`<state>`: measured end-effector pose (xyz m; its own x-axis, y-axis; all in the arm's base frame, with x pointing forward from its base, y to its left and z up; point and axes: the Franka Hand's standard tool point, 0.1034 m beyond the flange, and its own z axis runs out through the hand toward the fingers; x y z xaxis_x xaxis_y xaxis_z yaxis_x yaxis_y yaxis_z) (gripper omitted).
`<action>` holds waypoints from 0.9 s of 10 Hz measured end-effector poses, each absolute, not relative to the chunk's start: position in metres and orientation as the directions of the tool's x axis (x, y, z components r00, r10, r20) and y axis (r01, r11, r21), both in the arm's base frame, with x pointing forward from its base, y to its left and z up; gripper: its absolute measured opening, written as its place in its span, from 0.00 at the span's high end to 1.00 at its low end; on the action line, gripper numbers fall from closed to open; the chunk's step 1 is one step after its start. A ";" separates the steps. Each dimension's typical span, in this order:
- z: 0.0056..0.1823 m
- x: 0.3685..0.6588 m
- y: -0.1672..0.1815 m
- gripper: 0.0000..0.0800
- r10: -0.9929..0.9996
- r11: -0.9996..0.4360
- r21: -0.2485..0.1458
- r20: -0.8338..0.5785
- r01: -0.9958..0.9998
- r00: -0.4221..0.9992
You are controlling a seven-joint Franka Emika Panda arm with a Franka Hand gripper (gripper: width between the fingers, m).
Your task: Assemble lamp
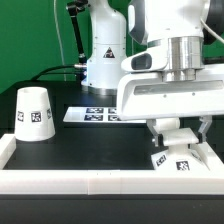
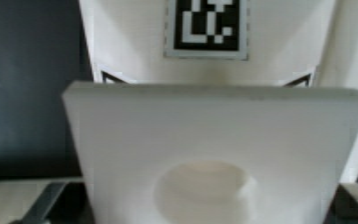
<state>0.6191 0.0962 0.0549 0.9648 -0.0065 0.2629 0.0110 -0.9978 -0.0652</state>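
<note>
- Table (image 1: 90, 150): black top with a white wall along its near edge. All parts noted below lie on it.
- Arm: fills the exterior view's right and hangs wrist-down over the near corner on that side. There is only one arm, so which is nearer does not arise.
- Shade (image 1: 33, 113): stands at the exterior view's left, well apart from the arm. Its narrow end is up, its wide mouth is on the table, and its axis is vertical. Nothing touches it.
- Base (image 1: 175, 160): lies at the exterior view's right, close to the near wall and directly under the wrist.
  - In the wrist view it is a flat slab (image 2: 211, 125) lying face up.
  - It is square, so it has no real long axis. The axis that matters is the socket's.
- Marker board (image 1: 92, 113): lies flat behind the work area, between the shade and the arm.
- Round socket (image 2: 208, 190): opens straight up toward the wrist camera.
- Gripper (image 1: 176, 140): points straight down over the base.
  - In the wrist view the fingers (image 2: 34, 205) show as dark shapes spread wide, one on either side of the slab.
  - The base therefore lies between them rather than off to one side.
  - Cannot tell whether the pads press on its edges or stand just clear.
- Bulb: not made out in either view.
- Judgement: the coming move turns on this straddle. Any closing stroke runs across the slab's width.
</note>
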 end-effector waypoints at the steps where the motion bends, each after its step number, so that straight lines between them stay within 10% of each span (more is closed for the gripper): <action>1: 0.055 0.624 0.096 0.33 0.007 -0.998 -0.062 0.268 0.025 0.963; 5: 0.055 0.621 0.101 0.33 0.025 -0.997 -0.059 0.264 0.042 0.964; 9: 0.061 0.597 0.103 0.13 0.058 -0.996 -0.050 0.267 0.074 0.962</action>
